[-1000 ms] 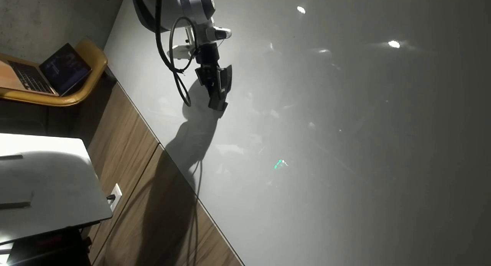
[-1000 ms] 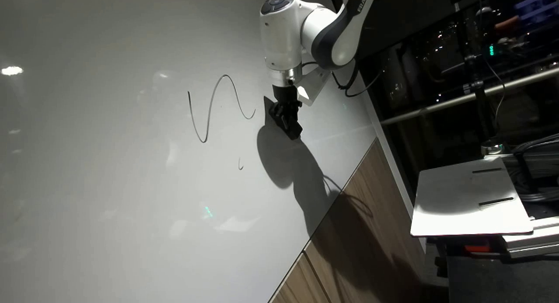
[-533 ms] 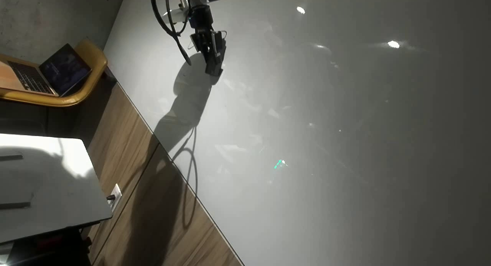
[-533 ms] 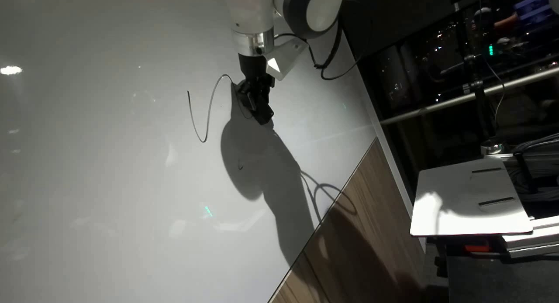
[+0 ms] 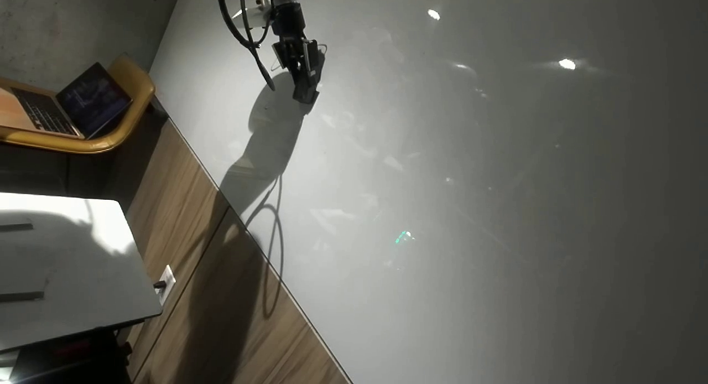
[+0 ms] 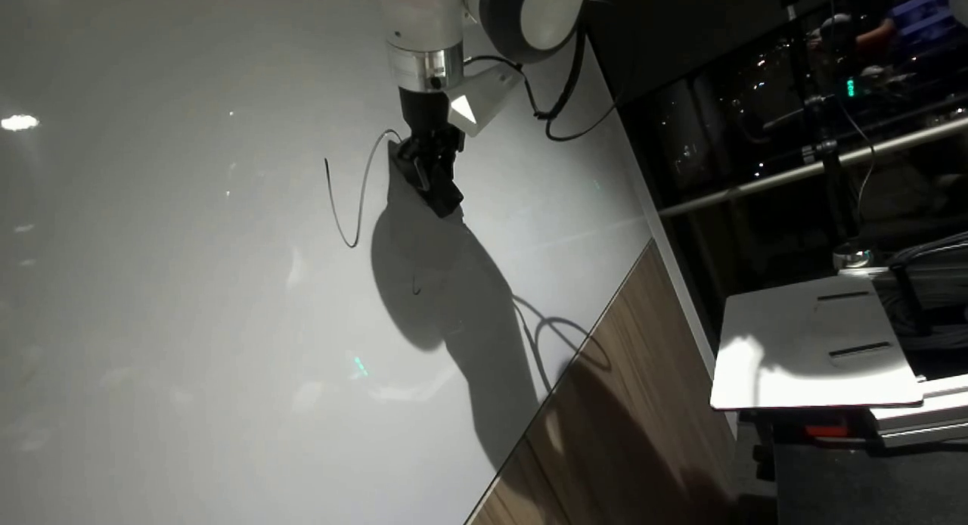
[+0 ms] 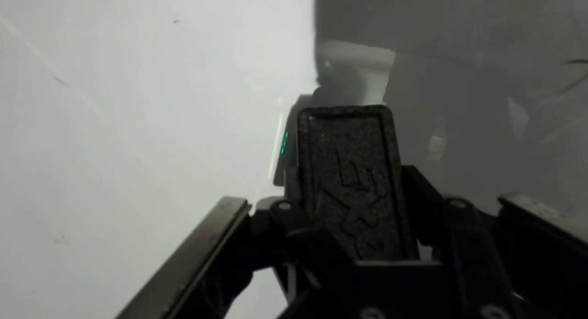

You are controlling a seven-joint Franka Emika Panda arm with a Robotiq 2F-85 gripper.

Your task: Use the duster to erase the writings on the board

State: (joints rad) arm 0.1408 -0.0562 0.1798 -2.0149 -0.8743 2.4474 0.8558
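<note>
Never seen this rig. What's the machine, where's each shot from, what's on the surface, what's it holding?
The machine is one robot arm ending in a black hand. Two shots come from cameras standing apart from the robot, at different places; the close-up is from a camera on its wrist. The hand is closed on the duster, a dark rectangular block. The large glossy pale panel is the board. In an exterior view, a thin wavy line on it runs up to the hand's outline, with a small squiggle below, inside the arm's shadow. Whether the duster touches the board, I can't tell. Elsewhere, an open laptop sits on a yellow seat.
</note>
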